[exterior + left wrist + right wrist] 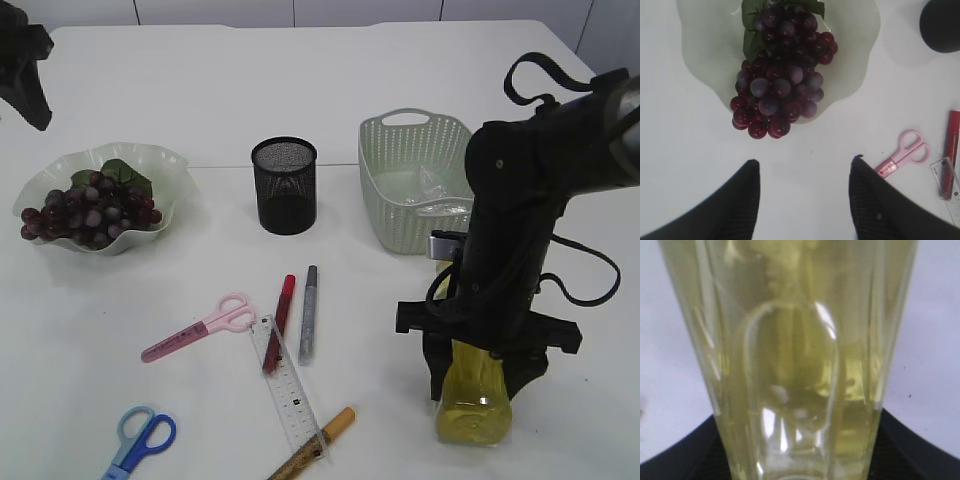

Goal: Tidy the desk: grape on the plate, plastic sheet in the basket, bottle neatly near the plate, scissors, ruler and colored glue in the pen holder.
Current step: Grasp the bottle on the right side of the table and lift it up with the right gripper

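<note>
Straddling the bottle [472, 395], right pincer [487, 362] has jaws at its sides, grip unconfirmed; bottle's long axis points toward the camera; plate [160, 165] lies far left, beneath the open, empty left pincer [805, 172].

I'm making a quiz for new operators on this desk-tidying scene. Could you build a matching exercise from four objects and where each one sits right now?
Things:
1. bunch of dark red grapes
2. clear crumpled plastic sheet
3. yellow-tinted clear plastic bottle
4. transparent plastic ruler

Places:
A. lying flat on the white table, among the pens
B. between the fingers of the right gripper
C. on the pale green wavy-edged plate
D. inside the light green slotted basket

Pairs: 1-C, 2-D, 3-B, 4-A
</note>
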Controlling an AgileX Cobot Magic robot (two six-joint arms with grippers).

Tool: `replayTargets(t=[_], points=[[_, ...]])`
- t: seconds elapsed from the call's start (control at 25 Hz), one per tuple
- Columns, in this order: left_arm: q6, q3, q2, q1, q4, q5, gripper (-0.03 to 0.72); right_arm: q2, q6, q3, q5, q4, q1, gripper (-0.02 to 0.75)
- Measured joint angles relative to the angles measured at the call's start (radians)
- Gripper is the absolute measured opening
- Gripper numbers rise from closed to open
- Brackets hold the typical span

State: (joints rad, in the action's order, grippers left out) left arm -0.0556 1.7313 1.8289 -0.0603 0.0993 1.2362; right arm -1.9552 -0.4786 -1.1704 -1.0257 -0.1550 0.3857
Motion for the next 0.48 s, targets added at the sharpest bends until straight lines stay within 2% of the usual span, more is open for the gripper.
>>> replayTargets(t=[0.12, 0.48], points=[[0.0, 0.0, 0.0, 0.0, 0.0, 0.0, 0.416, 0.0, 0.01, -0.004, -0.004, 0.002, 0.0, 0.421], [0.002, 0.0, 0.0, 0.0, 0.0, 0.0, 0.416, 0.0, 0.04, -0.004, -0.01, 0.006, 0.0, 0.406]])
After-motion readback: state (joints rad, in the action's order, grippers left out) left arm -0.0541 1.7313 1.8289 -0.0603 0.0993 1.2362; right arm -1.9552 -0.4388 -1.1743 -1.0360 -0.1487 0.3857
